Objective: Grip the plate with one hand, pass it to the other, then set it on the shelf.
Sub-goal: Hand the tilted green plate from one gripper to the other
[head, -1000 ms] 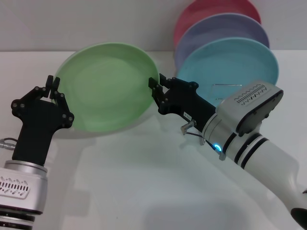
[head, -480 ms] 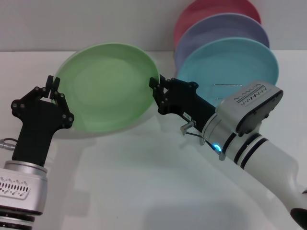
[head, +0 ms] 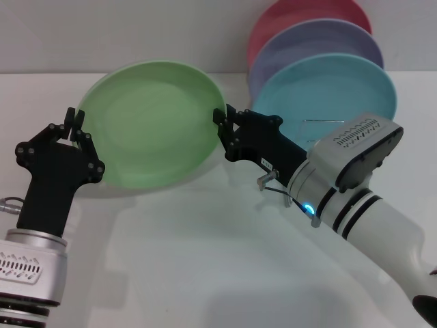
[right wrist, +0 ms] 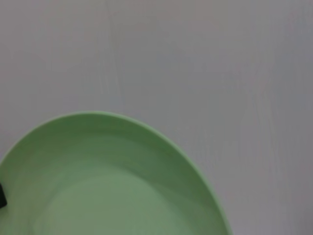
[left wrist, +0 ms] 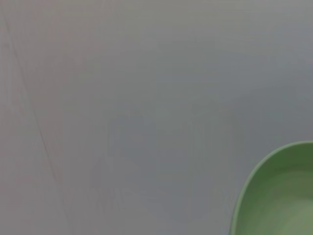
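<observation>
The light green plate (head: 151,123) hangs tilted above the far left part of the desk, held at opposite rims: the left gripper (head: 74,128) pinches its left edge and the right gripper (head: 222,123) is closed on its right edge. Over the last second almost nothing has shifted; the right gripper has crept a touch further onto the rim, and the left has not let go. My reading is that the handover is at its midpoint, with both sides sharing the load and the left's release due next. The wire rack (head: 322,124) stands toward the far right corner, mostly hidden behind the turquoise plate (head: 328,92), with a lavender plate (head: 314,41) and a red plate (head: 304,12) behind it
</observation>
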Available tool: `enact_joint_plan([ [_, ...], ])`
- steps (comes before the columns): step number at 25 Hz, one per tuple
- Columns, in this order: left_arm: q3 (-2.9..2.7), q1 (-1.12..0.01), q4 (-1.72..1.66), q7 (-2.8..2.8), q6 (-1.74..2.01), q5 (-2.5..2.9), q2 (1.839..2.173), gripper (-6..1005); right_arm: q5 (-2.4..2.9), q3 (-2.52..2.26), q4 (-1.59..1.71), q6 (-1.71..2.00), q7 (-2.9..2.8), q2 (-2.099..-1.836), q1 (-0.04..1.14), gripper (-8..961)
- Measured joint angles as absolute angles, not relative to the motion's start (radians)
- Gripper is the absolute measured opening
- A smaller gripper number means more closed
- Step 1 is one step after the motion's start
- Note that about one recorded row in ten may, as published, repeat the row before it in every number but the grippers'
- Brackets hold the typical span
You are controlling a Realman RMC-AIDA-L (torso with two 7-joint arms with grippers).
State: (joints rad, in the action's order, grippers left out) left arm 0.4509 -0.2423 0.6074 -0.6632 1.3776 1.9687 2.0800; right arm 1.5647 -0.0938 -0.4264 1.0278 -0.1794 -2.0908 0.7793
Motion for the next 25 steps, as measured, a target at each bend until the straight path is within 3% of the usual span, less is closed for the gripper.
enact_joint_plan([
  [25, 0.449, -0.242, 0.609, -0.664, 1.381, 1.973, 2.08, 35, 1.565, -0.093, -0.433, 1.008, -0.18, -2.091, 0.785, 69],
])
